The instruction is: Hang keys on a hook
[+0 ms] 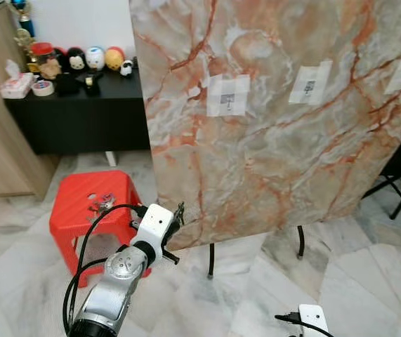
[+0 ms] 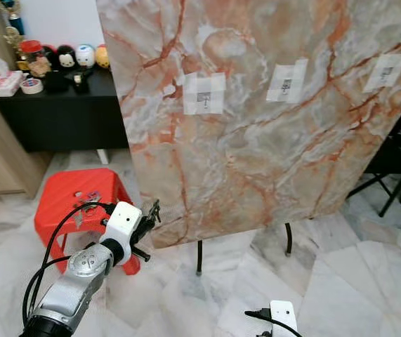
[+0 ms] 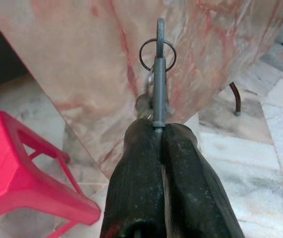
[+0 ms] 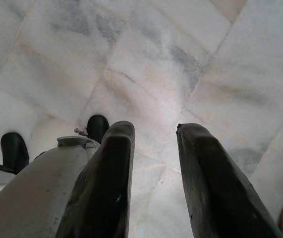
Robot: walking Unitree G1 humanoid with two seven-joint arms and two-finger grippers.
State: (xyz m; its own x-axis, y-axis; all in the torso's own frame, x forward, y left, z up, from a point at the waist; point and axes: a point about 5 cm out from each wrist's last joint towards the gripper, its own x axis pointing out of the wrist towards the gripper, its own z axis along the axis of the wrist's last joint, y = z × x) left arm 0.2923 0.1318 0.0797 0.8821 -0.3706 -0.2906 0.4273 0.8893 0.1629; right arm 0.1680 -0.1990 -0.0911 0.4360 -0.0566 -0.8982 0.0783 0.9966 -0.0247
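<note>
Three taped hooks (image 1: pixel 227 96), too small to make out, sit on the marble board (image 1: pixel 291 140), beside whose lower edge the left gripper (image 3: pixel 158 130) clamps the keys (image 3: pixel 157 54), while the right gripper (image 4: pixel 153 148) hangs parted over floor.

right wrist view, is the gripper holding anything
No, the right gripper is open over bare marble floor.

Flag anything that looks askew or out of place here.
The marble-patterned board stands tilted, its lower edge slanting. A second bunch of keys lies on the red stool, while the left gripper grips the keys.
</note>
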